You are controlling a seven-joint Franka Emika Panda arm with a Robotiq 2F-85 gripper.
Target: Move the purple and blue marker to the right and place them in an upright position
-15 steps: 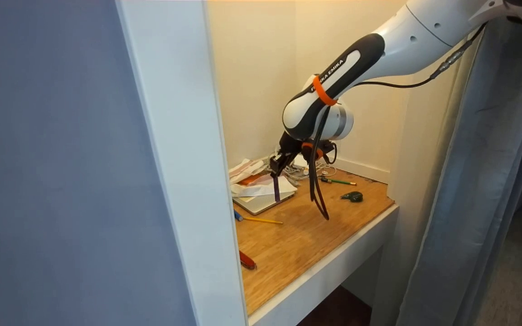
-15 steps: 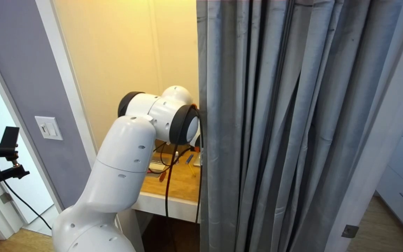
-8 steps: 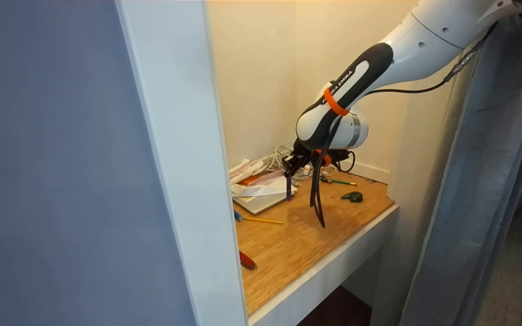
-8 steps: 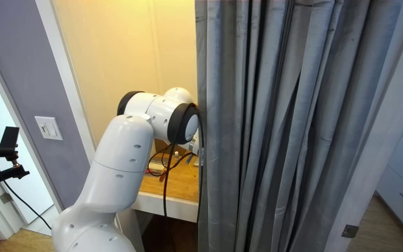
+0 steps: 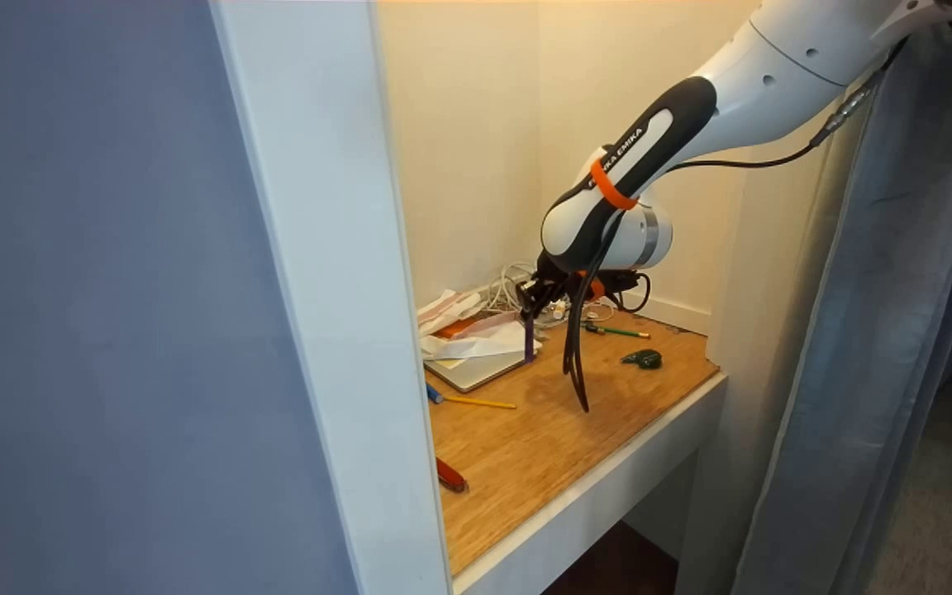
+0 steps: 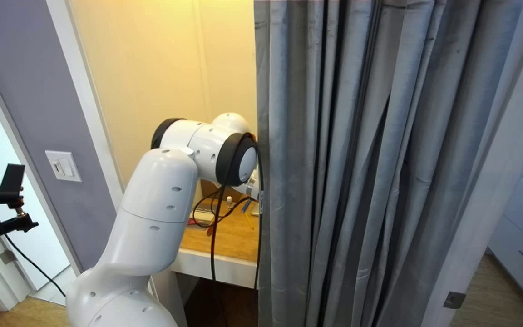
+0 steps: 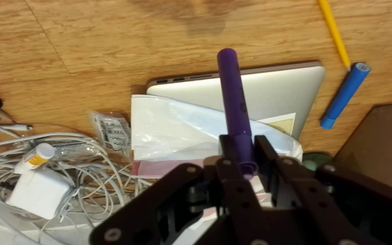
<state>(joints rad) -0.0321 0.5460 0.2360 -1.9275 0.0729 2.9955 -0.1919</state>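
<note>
clamping purple marker (image 7: pixel 234 98) in gripper (image 7: pixel 243 146); blue marker (image 7: pixel 345 96) lying near what seems brown box (image 7: pixel 381 141), contents hidden.

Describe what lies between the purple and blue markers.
In the wrist view, from purple marker to blue marker: laptop, partly under plastic and paper, then desk.

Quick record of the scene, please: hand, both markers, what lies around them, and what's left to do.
hand: shut on the purple marker, near one end
purple marker: roughly upright in an exterior view; whether its lower end touches anything is unclear
blue marker: lying on the desktop, apart from the laptop
yellow pencil: lying on the desktop, one end close to the blue marker; contact unclear
laptop: partly covered by white packaging
left to do: place both markers upright, to the right
</note>
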